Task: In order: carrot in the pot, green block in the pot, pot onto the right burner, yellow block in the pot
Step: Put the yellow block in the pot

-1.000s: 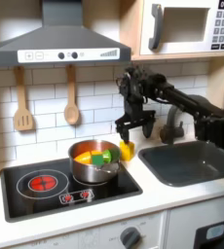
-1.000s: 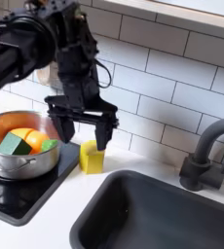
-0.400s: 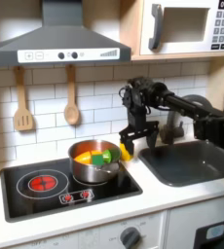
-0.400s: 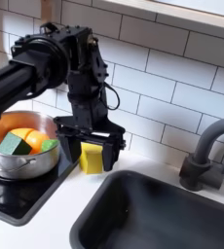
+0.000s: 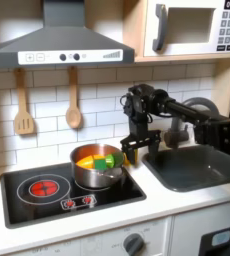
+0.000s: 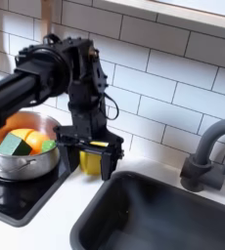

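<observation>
**Gripper in front of the yellow block**

The gripper [image 6: 89,160] stood low on the counter [image 6: 56,220], its jaws spread open in front of the yellow block [image 6: 90,161], which sat on the counter just beside the cooktop [image 5: 72,190]. No squeeze on the block was visible. The pot [image 5: 95,170] sat on the burner at the first exterior view's right, holding the carrot [image 6: 28,139] and the green block [image 6: 13,145].
</observation>
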Motion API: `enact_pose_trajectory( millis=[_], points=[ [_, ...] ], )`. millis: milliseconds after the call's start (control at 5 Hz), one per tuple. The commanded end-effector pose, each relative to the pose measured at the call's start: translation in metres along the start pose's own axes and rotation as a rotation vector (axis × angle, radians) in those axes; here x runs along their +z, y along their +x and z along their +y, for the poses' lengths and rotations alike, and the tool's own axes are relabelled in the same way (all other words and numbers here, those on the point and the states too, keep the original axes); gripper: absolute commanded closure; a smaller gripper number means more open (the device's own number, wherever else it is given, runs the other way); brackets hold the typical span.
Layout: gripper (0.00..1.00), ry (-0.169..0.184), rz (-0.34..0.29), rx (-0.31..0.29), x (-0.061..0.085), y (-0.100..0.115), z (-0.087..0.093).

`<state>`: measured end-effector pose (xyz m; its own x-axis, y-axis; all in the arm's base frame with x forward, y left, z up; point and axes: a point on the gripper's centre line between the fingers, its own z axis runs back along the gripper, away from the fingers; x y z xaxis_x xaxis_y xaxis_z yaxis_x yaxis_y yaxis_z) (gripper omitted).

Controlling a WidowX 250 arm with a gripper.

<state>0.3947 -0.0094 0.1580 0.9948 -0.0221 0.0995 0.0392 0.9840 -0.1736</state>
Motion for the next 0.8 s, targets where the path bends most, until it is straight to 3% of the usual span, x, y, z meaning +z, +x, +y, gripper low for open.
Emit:
enact_pose_trajectory(
  millis=[0,200,600],
  points=[
    [0.00,0.003,0.019,-0.022,-0.012,0.010,-0.001],
    [0.00,-0.004,0.001,-0.030,-0.010,0.015,-0.004],
    [0.00,-0.002,0.037,-0.025,-0.021,0.013,0.000]
  ],
)
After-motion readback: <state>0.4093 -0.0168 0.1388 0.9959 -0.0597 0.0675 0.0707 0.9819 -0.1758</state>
